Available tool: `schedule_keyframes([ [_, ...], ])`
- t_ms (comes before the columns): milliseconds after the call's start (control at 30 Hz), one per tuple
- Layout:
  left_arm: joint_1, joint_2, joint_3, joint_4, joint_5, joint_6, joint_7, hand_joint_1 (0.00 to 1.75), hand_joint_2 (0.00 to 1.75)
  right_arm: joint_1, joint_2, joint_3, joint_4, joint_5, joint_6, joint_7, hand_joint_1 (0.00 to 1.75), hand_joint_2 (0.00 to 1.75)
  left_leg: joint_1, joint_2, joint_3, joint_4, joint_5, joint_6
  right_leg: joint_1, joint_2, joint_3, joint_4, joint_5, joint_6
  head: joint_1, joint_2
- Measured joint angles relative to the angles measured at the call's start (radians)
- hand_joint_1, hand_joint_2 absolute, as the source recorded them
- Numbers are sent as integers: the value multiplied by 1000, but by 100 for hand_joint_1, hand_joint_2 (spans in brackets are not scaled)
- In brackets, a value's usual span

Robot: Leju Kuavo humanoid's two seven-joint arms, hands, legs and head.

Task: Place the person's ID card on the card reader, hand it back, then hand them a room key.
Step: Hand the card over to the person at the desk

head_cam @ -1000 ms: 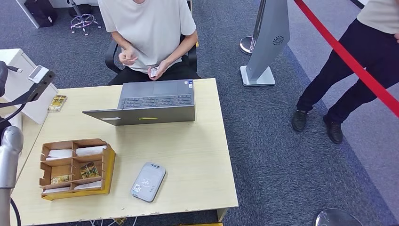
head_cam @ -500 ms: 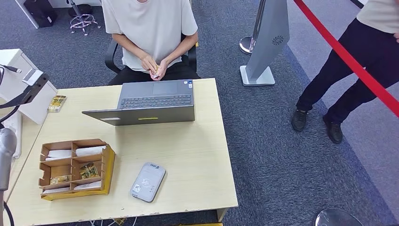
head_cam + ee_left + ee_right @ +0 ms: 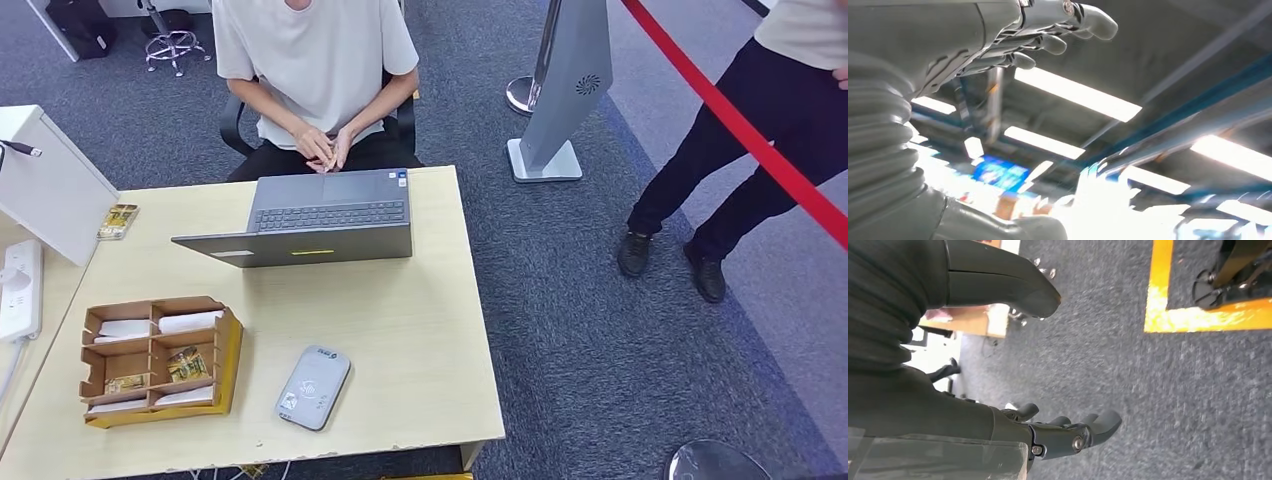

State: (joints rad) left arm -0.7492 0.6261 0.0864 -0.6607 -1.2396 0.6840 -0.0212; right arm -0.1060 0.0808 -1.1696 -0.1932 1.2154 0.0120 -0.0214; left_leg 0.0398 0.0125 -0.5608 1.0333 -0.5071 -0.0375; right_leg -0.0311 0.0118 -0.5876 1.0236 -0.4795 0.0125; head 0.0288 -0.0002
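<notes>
**Desk with card reader and key tray; both robot hands empty**

One light wooden table carries one grey laptop, one card reader and one tray. The card reader is a flat, rounded grey slab with a printed symbol on its top, lying near the table's front edge just beside the tray. The tray is brown wood or cardboard, split into compartments holding white cards and patterned gold cards. One more patterned card lies loose at the table's far left, next to a white box.

One seated person in a pale shirt sits behind the laptop, hands together at the lap; whether they hold the ID card cannot be told. A second person in dark trousers stands beyond a red barrier tape.

The left hand, smooth grey, is raised toward ceiling lights, fingers extended and apart, holding nothing. The right hand hangs over dark grey carpet with yellow floor tape, fingers loosely spread, empty. Both are well apart from the card reader.
</notes>
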Motion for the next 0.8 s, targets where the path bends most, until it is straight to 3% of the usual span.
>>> schedule_keyframes([
  [133, 13, 141, 127, 114, 134, -6, -90, 0, 175, 11, -4, -1, 0, 0, 0, 3, 0, 175, 1, 4, 1, -1, -1, -1, 1, 4, -4, 0, -1, -1, -7, 0],
  [300, 74, 240, 226, 195, 171, -20, -79, 0, 175, 5, -10, -1, 0, 0, 1, 6, 0, 175, 1, 0, 0, -2, -1, -2, 2, -1, -2, -1, -3, -1, -4, 0],
  [600, 258, 341, 397, 290, 239, -52, -4, 0, 175, 4, -15, -3, -1, 0, 4, 31, 0, 175, 1, -2, 0, -2, -2, -2, 2, -2, -1, -2, -3, -1, -4, 0],
  [800, 362, 376, 501, 329, 266, -69, 4, 0, 175, 4, -20, -3, -1, 2, 6, 37, 0, 175, 2, -6, 0, -2, -1, -2, 2, -6, 0, -3, -3, -1, -4, 0],
])
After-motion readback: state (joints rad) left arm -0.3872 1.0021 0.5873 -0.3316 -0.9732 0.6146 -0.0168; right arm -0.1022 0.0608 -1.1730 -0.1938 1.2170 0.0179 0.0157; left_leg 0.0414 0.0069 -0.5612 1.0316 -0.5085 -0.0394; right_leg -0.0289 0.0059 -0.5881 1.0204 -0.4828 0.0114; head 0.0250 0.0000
